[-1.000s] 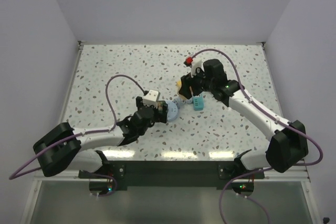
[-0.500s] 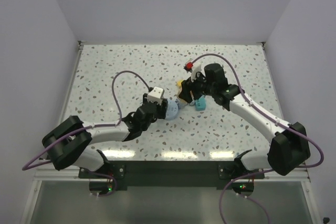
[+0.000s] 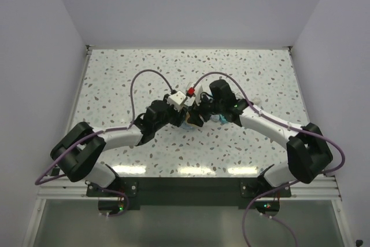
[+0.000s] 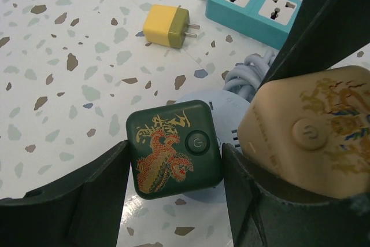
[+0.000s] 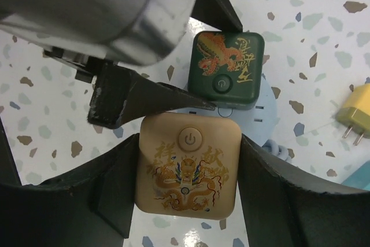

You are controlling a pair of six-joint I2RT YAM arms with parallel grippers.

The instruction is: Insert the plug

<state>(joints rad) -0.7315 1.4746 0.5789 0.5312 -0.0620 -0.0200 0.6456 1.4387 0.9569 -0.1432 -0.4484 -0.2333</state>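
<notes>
Nearest us, the left pincer (image 4: 174, 163) presses both sides of the plug (image 4: 172, 143), apparently pinching it, where it sits on a pale blue round base (image 4: 228, 114). Just beside it, the right pincer (image 5: 188, 154) clamps a tan cube (image 5: 188, 189). Farther off, a yellow block (image 4: 165, 25) and a teal power strip (image 4: 254, 1) lie on the worktop (image 4: 58, 56).

Dark green cube plug (image 4: 174, 148), gold-and-red dragon print and power symbol on the upturned face. Upright on pale blue round base (image 4: 222, 114), pinched between left gripper (image 4: 174, 151) fingers, tan cube (image 4: 312, 131) just beside.
</notes>
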